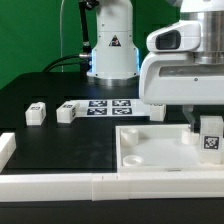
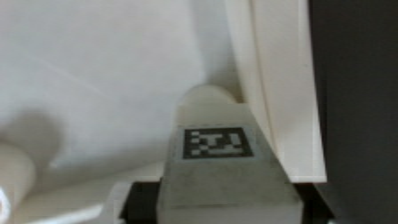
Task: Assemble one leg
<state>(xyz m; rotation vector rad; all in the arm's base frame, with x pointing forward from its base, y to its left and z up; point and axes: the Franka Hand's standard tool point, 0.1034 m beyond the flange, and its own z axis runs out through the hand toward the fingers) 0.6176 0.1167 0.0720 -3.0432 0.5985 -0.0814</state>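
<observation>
Over the exterior view's right side of the black table [image 1: 60, 145], the robot's two-finger gripper [image 1: 204, 128] is pinching a small white plastic block-shaped leg [image 1: 211, 134] with a black-and-white tag, holding it upright above the large white square panel with a raised rim [image 1: 150, 150]. Whether the leg is touching the panel is hard to tell. Three more small white legs [image 1: 36, 113] [image 1: 67, 112] are lying near the flat marker board [image 1: 110, 106].

Small white leg [image 1: 211, 135] [image 2: 217, 150] with black-and-white tag, held upright above the white panel's [image 1: 160, 150] corner at the exterior view's right. Three similar legs [image 1: 36, 113] [image 1: 67, 112] lying apart on the black table.
</observation>
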